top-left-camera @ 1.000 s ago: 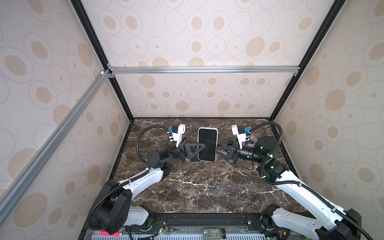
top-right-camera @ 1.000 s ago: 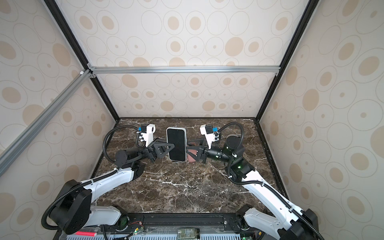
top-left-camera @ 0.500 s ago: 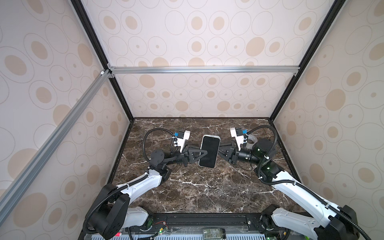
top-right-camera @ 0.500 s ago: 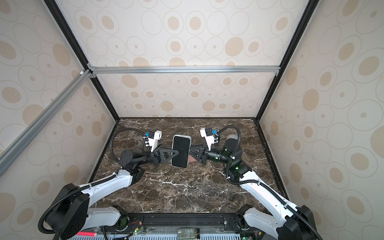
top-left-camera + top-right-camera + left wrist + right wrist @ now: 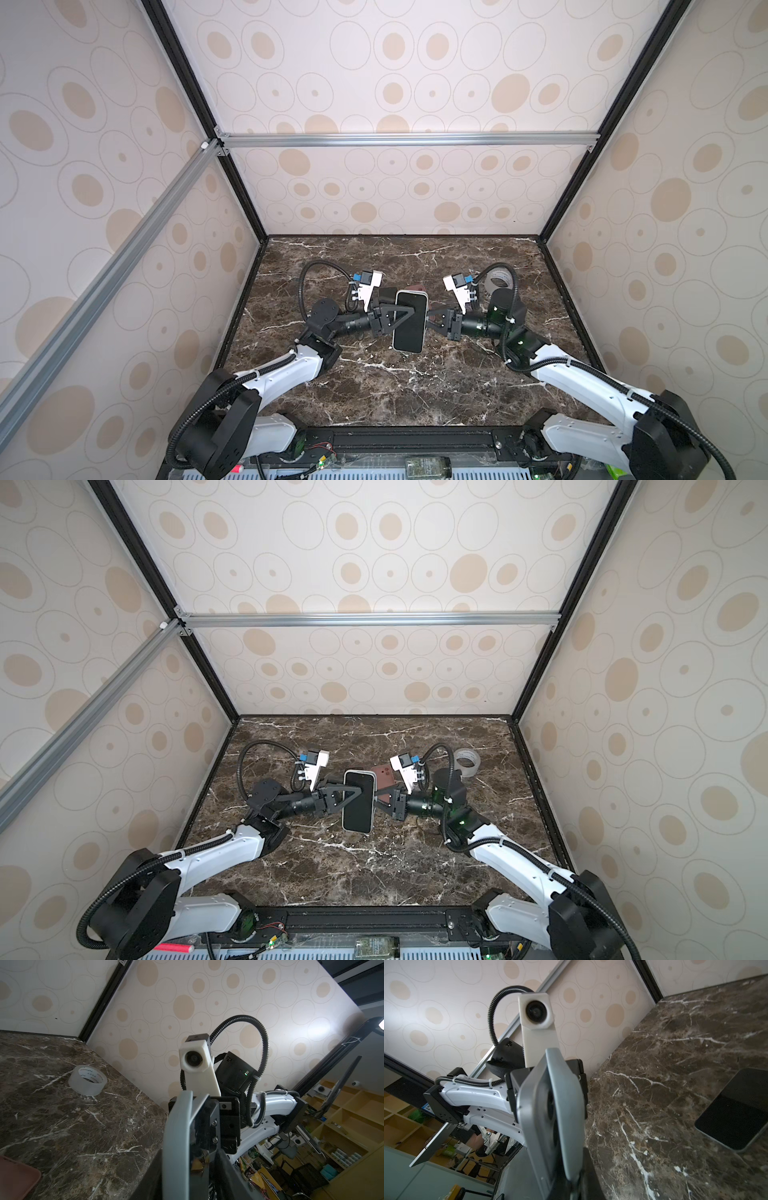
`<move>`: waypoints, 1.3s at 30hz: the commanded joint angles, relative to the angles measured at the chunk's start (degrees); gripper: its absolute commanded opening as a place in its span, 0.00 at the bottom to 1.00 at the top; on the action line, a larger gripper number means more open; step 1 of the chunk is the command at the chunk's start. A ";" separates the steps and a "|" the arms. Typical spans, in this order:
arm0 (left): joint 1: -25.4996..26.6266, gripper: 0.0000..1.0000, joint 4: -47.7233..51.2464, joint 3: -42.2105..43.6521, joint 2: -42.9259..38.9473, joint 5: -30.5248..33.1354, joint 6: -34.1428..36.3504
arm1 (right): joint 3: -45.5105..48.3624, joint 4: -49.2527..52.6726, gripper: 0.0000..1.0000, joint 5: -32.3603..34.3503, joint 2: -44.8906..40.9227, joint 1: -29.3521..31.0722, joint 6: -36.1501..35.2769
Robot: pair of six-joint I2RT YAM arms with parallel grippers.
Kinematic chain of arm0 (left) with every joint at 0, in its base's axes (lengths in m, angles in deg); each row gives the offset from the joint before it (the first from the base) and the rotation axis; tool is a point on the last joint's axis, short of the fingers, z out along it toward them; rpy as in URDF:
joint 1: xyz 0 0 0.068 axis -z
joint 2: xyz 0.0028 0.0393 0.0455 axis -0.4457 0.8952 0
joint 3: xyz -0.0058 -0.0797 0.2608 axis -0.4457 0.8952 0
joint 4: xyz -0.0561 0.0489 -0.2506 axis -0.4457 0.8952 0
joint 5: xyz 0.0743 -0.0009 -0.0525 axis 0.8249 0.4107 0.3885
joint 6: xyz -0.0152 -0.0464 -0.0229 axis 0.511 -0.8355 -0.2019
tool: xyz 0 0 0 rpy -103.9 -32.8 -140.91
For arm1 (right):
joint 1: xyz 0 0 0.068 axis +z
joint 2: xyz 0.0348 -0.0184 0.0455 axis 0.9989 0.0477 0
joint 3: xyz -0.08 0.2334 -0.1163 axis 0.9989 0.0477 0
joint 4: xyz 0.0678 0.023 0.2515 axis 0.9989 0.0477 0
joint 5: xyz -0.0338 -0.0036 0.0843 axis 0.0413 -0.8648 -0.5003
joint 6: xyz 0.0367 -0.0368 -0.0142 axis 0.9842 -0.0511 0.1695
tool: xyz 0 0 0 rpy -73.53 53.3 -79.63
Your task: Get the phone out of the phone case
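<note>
Glossy black-screened silver phone (image 5: pixel 409 337) hangs mid-frame over veined brown marble table (image 5: pixel 374 395), black right gripper (image 5: pixel 430 318) clamped on its edge, black left gripper (image 5: pixel 411 311) straddling it, grip unclear.

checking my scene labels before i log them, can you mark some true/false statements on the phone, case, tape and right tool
1. The phone has its dark screen facing upward. True.
2. The reddish case is wrapped round the phone. False: the case lies empty on the table, behind the phone.
3. A tape roll lies on the table near the right arm. True.
4. The right tool is wide open. False: the right tool is shut on the phone's edge.
5. The tape roll is stacked on the case. False: they lie apart.
</note>
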 commanded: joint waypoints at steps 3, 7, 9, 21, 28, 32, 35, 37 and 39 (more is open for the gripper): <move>0.12 0.43 4.98 2.49 -1.21 4.32 4.80 | 1.84 -2.63 0.00 1.65 1.92 0.17 4.03; 0.09 0.47 7.55 4.47 0.11 7.00 6.00 | 4.65 -6.03 0.00 3.30 5.06 0.49 6.66; 0.10 0.52 8.74 5.18 1.23 7.99 6.55 | 5.61 -7.08 0.00 3.78 7.00 0.65 7.36; 1.01 0.74 12.31 7.02 11.16 13.87 10.09 | 10.01 -19.52 0.00 7.00 22.04 1.35 11.72; 2.69 0.91 21.90 4.51 12.00 22.02 13.71 | 11.43 -20.40 0.00 12.16 25.35 1.41 14.35; 6.85 0.90 35.89 -1.12 9.92 31.13 19.47 | 11.10 -13.48 0.00 17.31 23.15 1.70 14.96; 9.96 0.86 42.38 -4.76 10.32 36.32 21.27 | 10.20 -8.57 0.00 19.53 21.60 2.25 14.76; 12.02 0.84 46.35 -7.06 11.62 38.82 21.81 | 9.56 -6.48 0.00 20.43 21.19 2.54 15.31; 14.12 0.84 48.45 -9.13 12.91 41.09 21.75 | 9.07 -5.61 0.00 20.95 21.01 2.84 15.66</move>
